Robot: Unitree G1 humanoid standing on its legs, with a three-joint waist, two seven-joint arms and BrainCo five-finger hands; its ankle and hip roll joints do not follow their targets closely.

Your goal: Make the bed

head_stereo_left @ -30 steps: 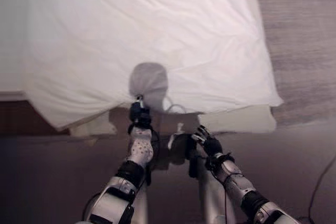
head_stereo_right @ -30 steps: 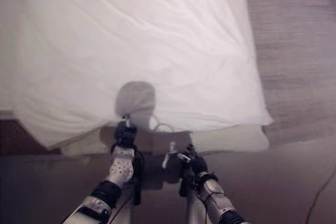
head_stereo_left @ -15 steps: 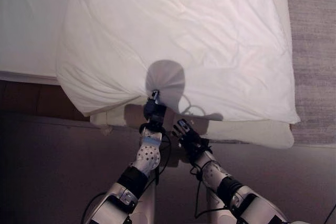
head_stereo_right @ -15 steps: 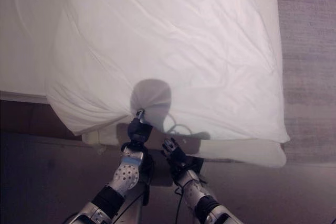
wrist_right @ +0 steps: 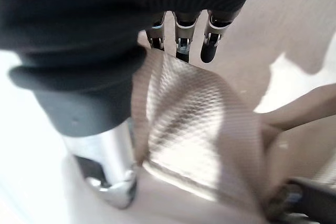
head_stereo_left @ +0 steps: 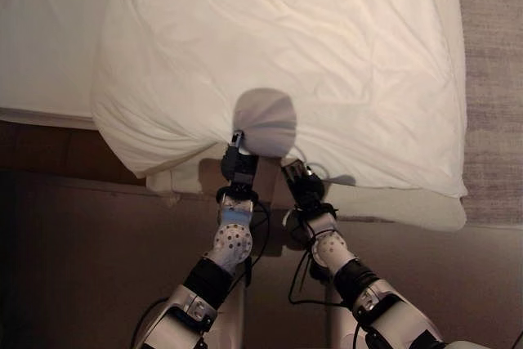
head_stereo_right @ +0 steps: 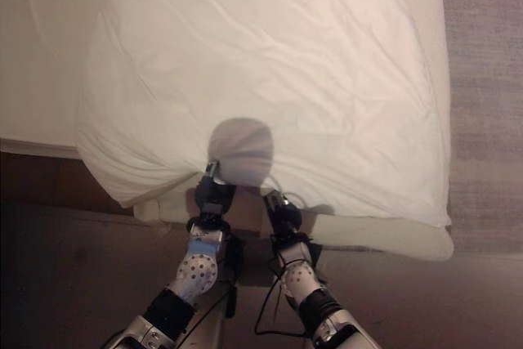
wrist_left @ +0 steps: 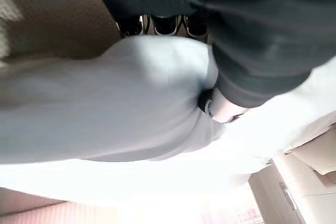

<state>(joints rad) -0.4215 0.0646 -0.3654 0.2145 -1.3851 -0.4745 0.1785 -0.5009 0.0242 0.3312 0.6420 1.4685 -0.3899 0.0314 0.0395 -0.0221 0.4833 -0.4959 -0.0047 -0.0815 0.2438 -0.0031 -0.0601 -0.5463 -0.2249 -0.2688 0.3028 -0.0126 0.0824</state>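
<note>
A big white duvet (head_stereo_left: 278, 55) lies spread over the bed (head_stereo_left: 41, 46), and its near edge hangs over the side of the mattress (head_stereo_left: 392, 206). The left hand (head_stereo_left: 239, 165) is at that near edge with its fingers curled round a fold of the white cloth. The right hand (head_stereo_left: 301, 181) is just beside it, to the right, with thumb and fingers open by a flap of tan cloth (wrist_right: 199, 124).

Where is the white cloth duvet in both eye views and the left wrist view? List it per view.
Left eye view: white cloth duvet fills the upper picture.
Right eye view: duvet likewise.
Left wrist view: duvet bunched across the middle.
Landmark: left robot hand pinching its near edge.
</note>
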